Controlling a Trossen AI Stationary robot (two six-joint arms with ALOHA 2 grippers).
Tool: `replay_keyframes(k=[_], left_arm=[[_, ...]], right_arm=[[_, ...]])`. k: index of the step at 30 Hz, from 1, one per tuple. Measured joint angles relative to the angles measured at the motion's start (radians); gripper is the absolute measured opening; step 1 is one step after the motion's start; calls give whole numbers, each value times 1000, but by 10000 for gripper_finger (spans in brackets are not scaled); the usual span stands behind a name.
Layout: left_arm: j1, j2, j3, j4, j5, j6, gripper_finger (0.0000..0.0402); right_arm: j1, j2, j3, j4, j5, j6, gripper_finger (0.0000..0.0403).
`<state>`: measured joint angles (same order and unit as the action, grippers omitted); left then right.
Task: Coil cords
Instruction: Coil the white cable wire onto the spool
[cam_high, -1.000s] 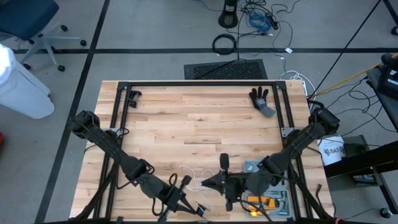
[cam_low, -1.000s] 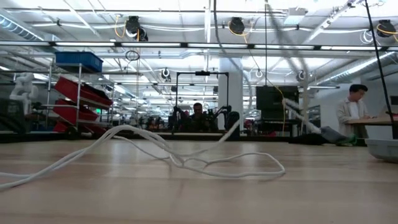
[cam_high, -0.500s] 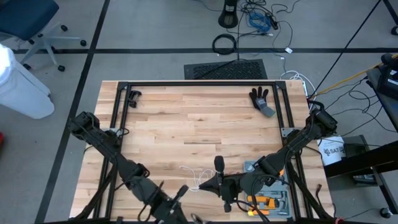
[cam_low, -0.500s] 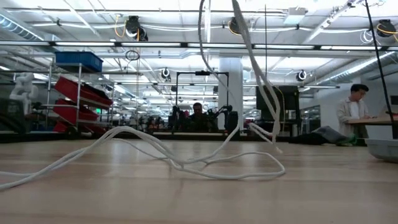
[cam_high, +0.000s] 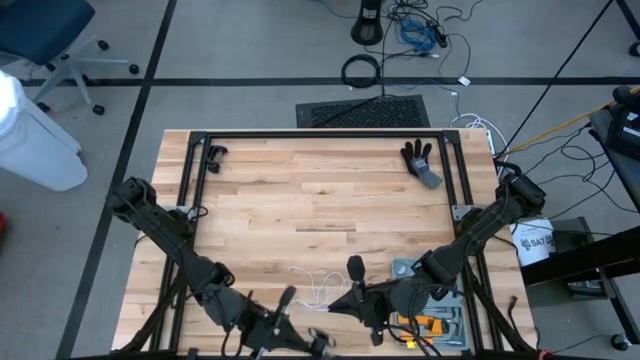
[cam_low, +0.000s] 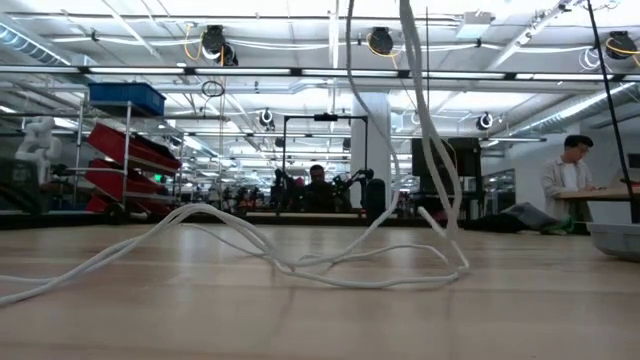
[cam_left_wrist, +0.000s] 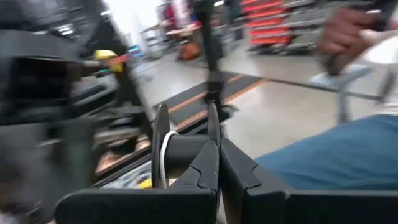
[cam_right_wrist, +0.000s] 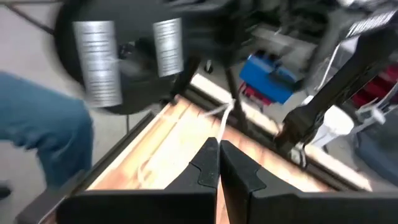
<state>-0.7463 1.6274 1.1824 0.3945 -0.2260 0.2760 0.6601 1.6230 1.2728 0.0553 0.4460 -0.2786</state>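
The thin white cord (cam_low: 300, 262) lies in loose loops on the wooden table (cam_high: 320, 200) near its front edge. It also shows in the high view (cam_high: 312, 287). Two strands (cam_low: 432, 150) rise from the loops out of the top of the low view. My left gripper (cam_left_wrist: 214, 155) is at the front edge (cam_high: 297, 335), shut on the small black reel (cam_left_wrist: 186, 152), which has white cord wound on it. My right gripper (cam_right_wrist: 217, 152) is close beside it to the right (cam_high: 335, 300), shut on the cord. My left gripper pinches one thin round flange of the reel (cam_left_wrist: 212, 127) between its two fingertips. The reel's core (cam_left_wrist: 183, 155) sticks out sideways from the fingers and is clear of the table. My right gripper pinches the white cord (cam_right_wrist: 224, 115) between its shut fingertips. The cord runs on from the tips toward the left gripper. Below, its slack loops lie on the table.
A black glove (cam_high: 420, 158) lies at the far right corner and a small black clip (cam_high: 214, 155) at the far left. A tray with orange tools (cam_high: 430, 325) sits at the front right. A black frame (cam_high: 320, 135) borders the table. A person in blue shows close behind in the wrist views.
My left gripper has gone toward the table's near edge with the reel. Part of the cord has been lifted: two strands now rise steeply off the table, while the loops stay lying where they were.
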Motion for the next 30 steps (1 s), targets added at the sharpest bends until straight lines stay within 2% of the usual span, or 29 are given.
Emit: replay_keyframes(k=[7,11,14,19,24,30], left_arm=[[-50,-60,0,-14,-183,0,2],[-90,-85,0,-17,-323,0,2],[-113,-95,0,-30,-391,1,2],[-127,-101,0,-46,-433,1,2],[-121,-101,0,-46,-438,1,2],[-117,-101,0,-46,-438,0,2]], right_arm=[[9,-31,0,-188,-38,196,8],[31,-34,0,-203,-27,200,33],[47,-38,0,-204,-19,192,65],[69,-43,15,-165,108,171,121],[64,-34,19,21,132,144,159],[26,30,18,158,132,191,178]])
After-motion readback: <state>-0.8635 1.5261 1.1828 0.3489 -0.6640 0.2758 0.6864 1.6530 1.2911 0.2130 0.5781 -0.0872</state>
